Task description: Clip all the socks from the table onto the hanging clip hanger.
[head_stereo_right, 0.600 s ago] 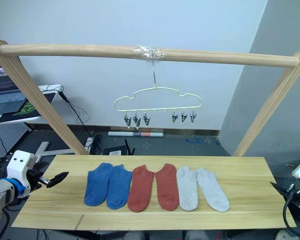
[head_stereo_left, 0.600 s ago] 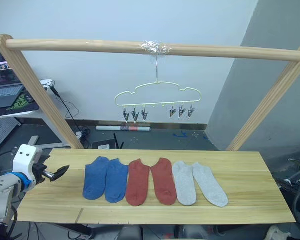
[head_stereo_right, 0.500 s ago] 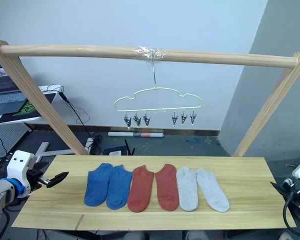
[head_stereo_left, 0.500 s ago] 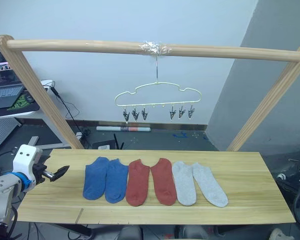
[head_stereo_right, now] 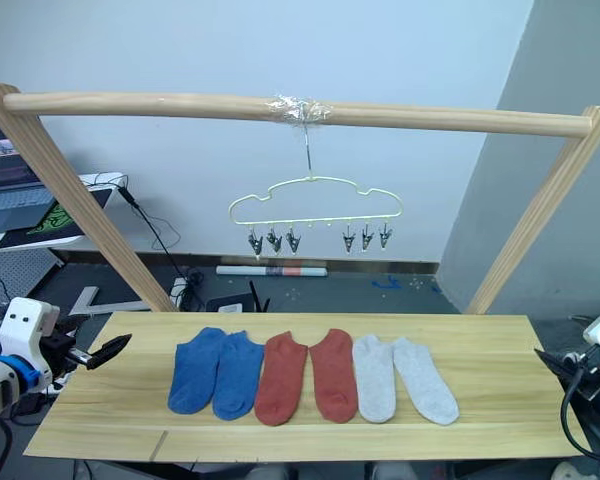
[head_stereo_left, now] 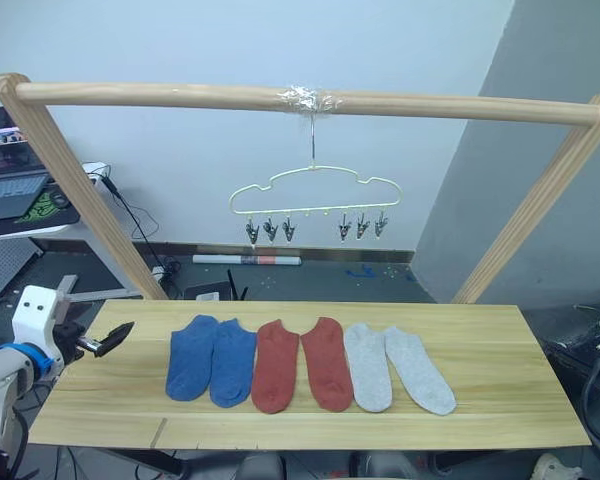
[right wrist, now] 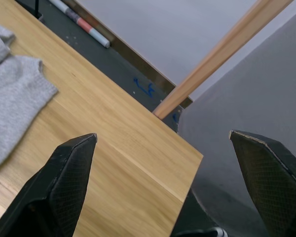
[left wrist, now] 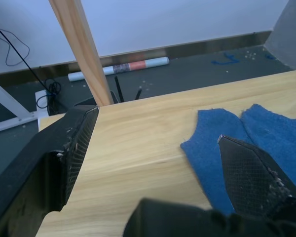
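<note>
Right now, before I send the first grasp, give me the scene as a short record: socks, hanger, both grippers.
socks on table: six, flat in a row on the table
order from robot's left: blue pair, rust-red pair, grey pair
clip hanger: hangs from the wooden pole, behind and above the socks
clips: six, all empty
left gripper: open, at the table's left end, beside the blue pair, holding nothing
right gripper: open, at the table's right end, holding nothing
</note>
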Controlling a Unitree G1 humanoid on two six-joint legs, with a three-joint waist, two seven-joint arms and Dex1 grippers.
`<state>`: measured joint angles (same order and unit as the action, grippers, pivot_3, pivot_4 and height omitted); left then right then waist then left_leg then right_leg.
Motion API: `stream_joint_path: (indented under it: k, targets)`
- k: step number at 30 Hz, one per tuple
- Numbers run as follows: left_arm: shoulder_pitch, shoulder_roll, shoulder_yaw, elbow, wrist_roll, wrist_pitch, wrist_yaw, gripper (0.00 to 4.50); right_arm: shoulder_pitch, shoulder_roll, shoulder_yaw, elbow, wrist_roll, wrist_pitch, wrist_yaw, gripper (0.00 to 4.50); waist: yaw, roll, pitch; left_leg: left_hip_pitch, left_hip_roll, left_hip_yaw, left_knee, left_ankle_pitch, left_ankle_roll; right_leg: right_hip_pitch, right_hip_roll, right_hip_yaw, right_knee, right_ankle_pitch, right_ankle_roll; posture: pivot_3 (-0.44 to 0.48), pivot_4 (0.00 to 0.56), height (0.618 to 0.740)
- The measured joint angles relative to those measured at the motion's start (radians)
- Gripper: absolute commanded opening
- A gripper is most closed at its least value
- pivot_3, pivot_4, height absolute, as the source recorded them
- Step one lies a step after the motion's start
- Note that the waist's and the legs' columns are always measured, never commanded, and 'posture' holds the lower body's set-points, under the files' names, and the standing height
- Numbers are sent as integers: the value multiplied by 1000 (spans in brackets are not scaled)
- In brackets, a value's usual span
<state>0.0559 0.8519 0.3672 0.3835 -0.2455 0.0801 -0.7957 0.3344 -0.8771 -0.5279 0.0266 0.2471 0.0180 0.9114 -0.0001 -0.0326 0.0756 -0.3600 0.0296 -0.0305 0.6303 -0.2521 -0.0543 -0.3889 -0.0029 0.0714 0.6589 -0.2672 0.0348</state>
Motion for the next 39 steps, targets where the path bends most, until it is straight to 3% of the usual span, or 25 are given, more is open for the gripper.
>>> stream_joint_path:
  k: [8, 14, 18, 24, 28, 31, 34, 38, 39]
  targets:
    - [3, -85, -15, -174, -67, 68, -17, 4481, 9, 7, 4, -30, -29, -11, -18, 4500, 0, 0, 0, 1, 0, 0, 1, 0, 0, 1, 0, 1, 1, 0, 0, 62, 60, 740]
    - [-46, -229, -97, -299, -54, 91, 88, 4481, 20, 56, 38, -137, -24, 6, -23, 4500, -1, 1, 5, 1, 0, 0, 1, 0, 0, 1, 1, 1, 2, 0, 0, 28, 95, 740]
    - [-100, -316, -123, -346, -14, 36, 180, 4481, 1, 108, 128, -302, 13, 73, -40, 4500, -7, 3, 20, 1, 1, 0, 2, 0, 0, 2, 2, 2, 4, 0, 0, 12, 125, 740]
    - [-152, -377, -149, -417, -18, 46, 225, 4481, -163, 142, 273, -569, 91, 257, -118, 4500, -28, 4, 56, 0, 1, -3, 5, 0, 0, 1, 2, 1, 5, 2, 3, 5, 179, 740]
    - [-218, -424, -166, -445, -23, 96, 286, 4481, -342, 184, 358, -645, 145, 380, -187, 4500, -28, 1, 88, -5, 0, -7, 10, 0, 0, 0, 3, -1, 5, 4, 7, -1, 219, 740]
    - [-222, -460, -169, -527, -31, 102, 321, 4481, -392, 197, 394, -680, 176, 432, -208, 4500, -28, -3, 116, -8, 0, -8, 11, 0, 0, 0, 2, -2, 3, 5, 8, 2, 243, 740]
    - [-212, -470, -160, -571, -46, 106, 342, 3879, -391, 195, 396, -682, 190, 471, -214, 4500, -26, -2, 136, -11, -1, -10, 11, -1, 1, -1, 1, -3, 1, 5, 8, 10, 267, 740]
    - [-214, -490, -163, -601, -52, 104, 369, 2690, -401, 191, 408, -694, 209, 500, -214, 4500, -27, -1, 158, -19, -1, -13, 15, -1, 1, -8, 1, -4, 2, 5, 7, 19, 283, 740]
    - [-217, -495, -162, -600, -46, 103, 379, 2690, -414, 191, 414, -694, 214, 507, -214, 4500, -27, -1, 163, -22, -1, -13, 15, -1, 1, -11, 1, -5, 3, 6, 7, 16, 286, 740]
